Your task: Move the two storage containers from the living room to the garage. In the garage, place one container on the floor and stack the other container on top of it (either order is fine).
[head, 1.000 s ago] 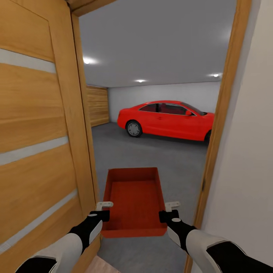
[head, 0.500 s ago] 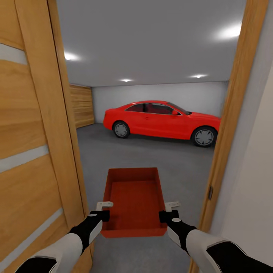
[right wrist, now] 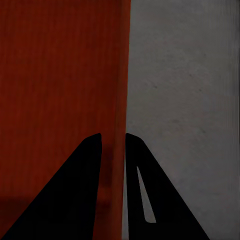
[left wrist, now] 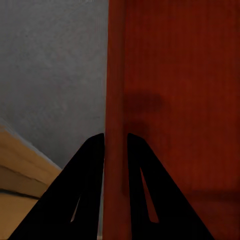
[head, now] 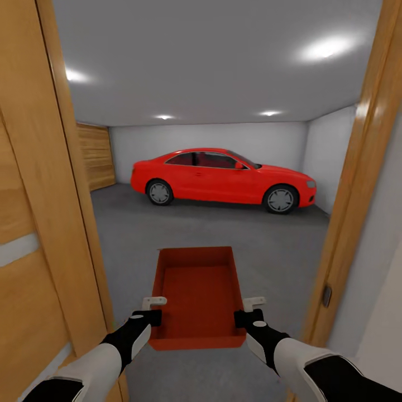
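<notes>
One orange-red storage container (head: 196,296), open-topped and empty, hangs level in front of me, carried in the doorway of the garage. My left gripper (head: 152,311) is shut on its left wall (left wrist: 116,100), and my right gripper (head: 245,312) is shut on its right wall (right wrist: 119,90). Below the container lies the grey concrete garage floor (head: 184,229). In both wrist views the black fingers (left wrist: 90,165) (right wrist: 137,165) pinch a wall edge between them.
An open orange-wood door (head: 28,223) with pale stripes stands close on my left, and the door frame (head: 357,184) and a white wall are close on my right. A red car (head: 223,176) is parked across the far side of the garage.
The view has advanced through the doorway: the door and frame slid outward and more of the garage and car shows. The container stays held the same way between both grippers.
</notes>
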Controlling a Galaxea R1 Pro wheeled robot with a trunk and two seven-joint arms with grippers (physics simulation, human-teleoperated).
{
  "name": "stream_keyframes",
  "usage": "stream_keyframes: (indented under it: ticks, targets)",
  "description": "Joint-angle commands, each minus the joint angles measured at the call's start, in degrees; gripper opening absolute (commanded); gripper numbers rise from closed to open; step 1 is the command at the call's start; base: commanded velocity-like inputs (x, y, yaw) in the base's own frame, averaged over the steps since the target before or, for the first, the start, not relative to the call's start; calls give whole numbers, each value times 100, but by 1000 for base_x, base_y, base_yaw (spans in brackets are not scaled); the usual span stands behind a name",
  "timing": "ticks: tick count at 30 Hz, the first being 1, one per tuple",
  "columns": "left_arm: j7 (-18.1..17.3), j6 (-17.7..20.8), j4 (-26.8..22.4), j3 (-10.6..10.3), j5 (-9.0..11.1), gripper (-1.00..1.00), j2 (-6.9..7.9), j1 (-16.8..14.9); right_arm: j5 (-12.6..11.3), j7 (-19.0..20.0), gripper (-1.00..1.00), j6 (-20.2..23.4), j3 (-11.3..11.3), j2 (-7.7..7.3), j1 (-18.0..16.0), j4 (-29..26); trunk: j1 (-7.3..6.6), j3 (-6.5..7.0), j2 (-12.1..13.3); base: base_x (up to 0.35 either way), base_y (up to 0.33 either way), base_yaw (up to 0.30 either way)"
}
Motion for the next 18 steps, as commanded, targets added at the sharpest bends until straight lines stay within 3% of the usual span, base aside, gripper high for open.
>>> stream_keyframes:
  ticks: [1, 13, 18]
  targets:
    - [142, 43, -10, 115, -44, -100, 1, 1, 50, 75, -100, -16, -170, 177, -9, -8, 3, -8, -5, 239, 266, -246]
    - [143, 42, -11, 107, -44, -100, 1, 1, 50, 75, -100, -15, -170, 177, -9, -8, 3, -8, -5, 238, 261, -246]
    - [149, 35, -11, 106, -51, -100, 1, 1, 50, 75, -100, -17, -170, 175, -9, -8, 3, -8, -5, 100, 85, -246]
